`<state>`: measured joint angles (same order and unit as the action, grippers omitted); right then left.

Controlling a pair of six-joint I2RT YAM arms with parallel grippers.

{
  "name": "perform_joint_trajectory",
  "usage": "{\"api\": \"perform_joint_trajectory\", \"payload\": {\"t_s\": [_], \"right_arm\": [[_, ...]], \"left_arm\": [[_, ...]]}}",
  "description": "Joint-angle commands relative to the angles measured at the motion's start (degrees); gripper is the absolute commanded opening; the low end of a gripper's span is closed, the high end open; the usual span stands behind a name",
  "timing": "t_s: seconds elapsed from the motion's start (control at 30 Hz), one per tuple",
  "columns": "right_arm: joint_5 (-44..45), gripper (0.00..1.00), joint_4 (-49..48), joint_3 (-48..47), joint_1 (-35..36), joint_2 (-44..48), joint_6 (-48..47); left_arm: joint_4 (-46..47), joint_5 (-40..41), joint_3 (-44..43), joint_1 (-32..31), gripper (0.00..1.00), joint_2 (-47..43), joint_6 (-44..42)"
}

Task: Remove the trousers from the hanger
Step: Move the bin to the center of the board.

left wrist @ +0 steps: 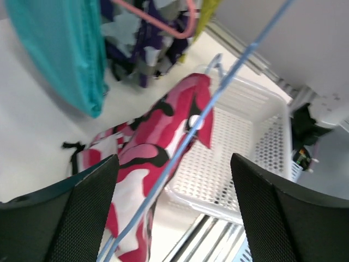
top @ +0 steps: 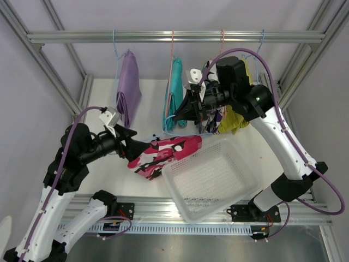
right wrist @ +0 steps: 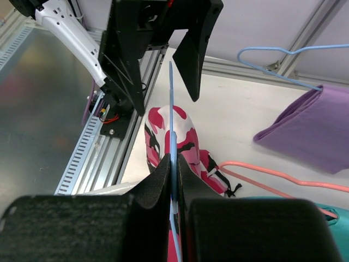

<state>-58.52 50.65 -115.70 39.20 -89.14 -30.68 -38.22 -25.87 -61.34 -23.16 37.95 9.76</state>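
The pink-black-white camouflage trousers (top: 163,153) are still draped over the blue hanger's lower bar, one end against the basket rim. They also show in the left wrist view (left wrist: 155,139) and the right wrist view (right wrist: 182,136). My right gripper (top: 182,112) (right wrist: 173,169) is shut on the blue hanger wire (right wrist: 171,103). The wire (left wrist: 218,93) runs between the fingers of my open left gripper (top: 133,143) (left wrist: 174,213), untouched. Lilac trousers (top: 129,87), teal trousers (top: 175,93), purple camouflage trousers (top: 210,121) and mustard trousers (top: 232,120) hang from the rail.
A white perforated basket (top: 170,185) sits tilted at the table's front right, also in the left wrist view (left wrist: 256,103). A metal rail (top: 82,37) spans the back. A pink hanger (right wrist: 272,174) carries the teal trousers. The frame's front rail (top: 163,210) borders the table.
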Motion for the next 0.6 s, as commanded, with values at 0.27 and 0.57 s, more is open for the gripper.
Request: {"api": "perform_joint_trajectory", "payload": {"t_s": [0.27, 0.57], "right_arm": [[-4.67, 0.00, -5.39, 1.44, -0.53, 4.50, -1.05], [-7.66, 0.00, -9.25, 5.13, -3.78, 6.88, 0.09]], "left_arm": [[5.79, -17.29, 1.40, -0.40, 0.88, 10.90, -6.50], [2.71, -14.73, 1.75, -0.40, 0.47, 12.41, -7.74]]}}
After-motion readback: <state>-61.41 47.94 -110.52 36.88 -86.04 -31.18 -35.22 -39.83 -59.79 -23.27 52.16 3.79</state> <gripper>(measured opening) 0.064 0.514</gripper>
